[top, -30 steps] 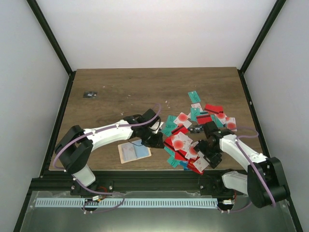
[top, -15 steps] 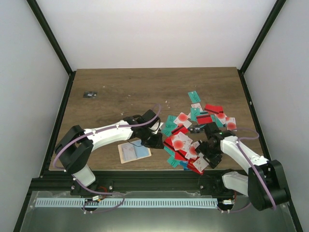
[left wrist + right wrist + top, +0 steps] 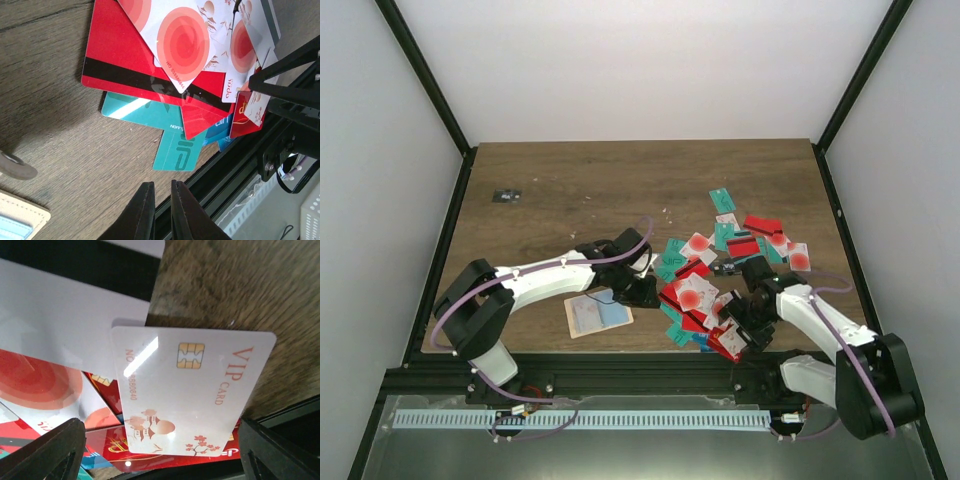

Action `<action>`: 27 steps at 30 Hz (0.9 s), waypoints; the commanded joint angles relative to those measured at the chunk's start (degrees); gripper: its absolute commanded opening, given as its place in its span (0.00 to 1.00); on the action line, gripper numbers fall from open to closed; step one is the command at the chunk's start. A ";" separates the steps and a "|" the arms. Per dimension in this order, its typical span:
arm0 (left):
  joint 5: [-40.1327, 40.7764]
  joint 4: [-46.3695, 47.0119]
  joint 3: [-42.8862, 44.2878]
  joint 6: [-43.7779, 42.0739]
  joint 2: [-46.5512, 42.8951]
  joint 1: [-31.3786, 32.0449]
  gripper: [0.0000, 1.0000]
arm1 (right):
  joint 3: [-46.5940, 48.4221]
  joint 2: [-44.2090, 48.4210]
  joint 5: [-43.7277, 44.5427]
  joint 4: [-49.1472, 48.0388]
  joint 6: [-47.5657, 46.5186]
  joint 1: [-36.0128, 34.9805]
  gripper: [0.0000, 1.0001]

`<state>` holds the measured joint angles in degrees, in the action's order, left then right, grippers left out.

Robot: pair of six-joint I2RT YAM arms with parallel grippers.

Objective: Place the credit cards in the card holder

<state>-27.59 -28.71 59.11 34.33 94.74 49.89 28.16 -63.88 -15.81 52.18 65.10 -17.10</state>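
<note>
The credit cards [image 3: 720,265] lie in a loose heap of red, teal, blue and white pieces on the right half of the table. The card holder [image 3: 598,314] lies open near the front edge; its beige corner shows in the left wrist view [image 3: 22,217]. My left gripper [image 3: 642,292] hovers between the holder and the heap, shut and empty [image 3: 161,184], near a teal card [image 3: 180,150] and a red striped card [image 3: 125,55]. My right gripper [image 3: 738,328] is open wide [image 3: 160,432], low over a white VIP card [image 3: 195,390] at the heap's near edge.
A tiny dark flat object [image 3: 506,195] lies at the far left of the table. The black front rail [image 3: 620,375] runs right in front of the near cards and also shows in the left wrist view [image 3: 235,175]. White walls close in three sides.
My right gripper has crept a little toward the near edge of the heap. The left arm and the card holder have hardly moved.
</note>
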 commanded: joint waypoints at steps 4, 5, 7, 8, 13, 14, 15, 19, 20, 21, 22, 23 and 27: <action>-0.88 1.88 -0.20 0.12 0.41 0.32 0.12 | -1.20 -1.47 -0.16 2.75 3.71 -1.76 0.86; -0.88 1.90 -0.22 0.08 0.36 0.38 0.12 | -1.34 -1.51 0.04 2.61 4.18 -1.80 0.86; -0.81 1.94 -0.43 0.04 0.28 0.36 0.12 | -1.04 -1.76 0.77 2.57 5.31 -1.79 0.86; -0.71 1.91 -0.60 0.04 0.12 0.34 0.12 | -0.82 -2.03 1.29 2.77 5.96 -1.85 0.86; -0.53 2.08 -1.38 -0.09 -0.16 0.38 0.12 | 0.18 -2.38 4.31 2.32 7.49 -1.82 0.81; -0.53 2.11 -1.49 -0.13 -0.01 0.37 0.12 | 0.04 -2.43 4.67 1.77 7.69 -1.87 0.77; -0.53 2.08 -1.46 -0.14 -0.05 0.34 0.12 | -0.23 -2.63 4.73 1.02 7.75 -1.80 0.72; -0.46 1.91 -1.41 -0.48 -0.02 0.36 0.12 | -0.92 -4.44 4.50 -0.85 7.39 -1.84 0.61; -0.45 1.84 -1.38 -0.54 -0.13 0.34 0.12 | -0.92 -5.08 4.41 -1.21 7.22 -1.80 0.60; -0.44 1.78 -1.44 -0.64 -0.09 0.38 0.12 | -0.76 -5.45 4.39 -1.43 6.97 -1.86 0.60; -0.40 1.76 -1.56 -0.73 -0.20 0.31 0.12 | -0.51 -5.74 4.34 -1.54 6.83 -1.80 0.57; -0.36 1.73 -1.62 -0.82 -0.18 0.33 0.12 | -0.22 -5.95 4.23 -1.62 6.69 -1.84 0.55; -0.18 1.49 -1.93 -1.02 -0.49 0.38 0.11 | 1.94 -6.00 3.97 -0.88 5.52 -1.83 0.49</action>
<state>-27.68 -27.55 58.00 34.24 94.76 49.93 30.04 -68.58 -16.10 53.06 71.40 -18.57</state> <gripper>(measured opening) 0.116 0.509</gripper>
